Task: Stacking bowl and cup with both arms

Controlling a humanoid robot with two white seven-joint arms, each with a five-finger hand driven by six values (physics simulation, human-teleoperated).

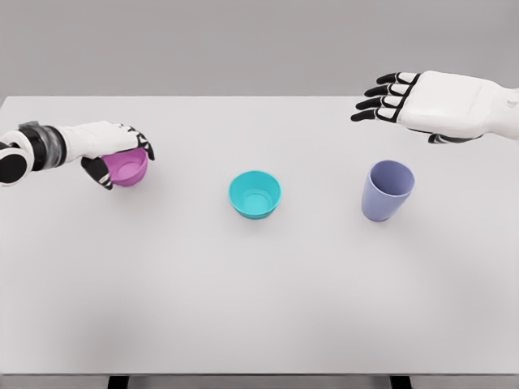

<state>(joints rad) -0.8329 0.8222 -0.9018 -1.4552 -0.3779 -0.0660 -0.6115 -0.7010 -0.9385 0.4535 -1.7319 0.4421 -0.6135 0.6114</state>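
Observation:
A small pink bowl (128,168) sits at the left of the white table (259,292). My left hand (122,158) lies over its rim, thumb in front and fingers curled across the far side, gripping it. A teal bowl (255,194) stands upright in the middle of the table, untouched. To its right stands a lavender cup (388,190), upright and open at the top. My right hand (388,99) hovers above and behind the cup with its fingers stretched out flat, pointing left, holding nothing.
The table's far edge (243,98) runs just behind both hands and its near edge (259,374) is at the bottom. Two dark table legs show below the front edge.

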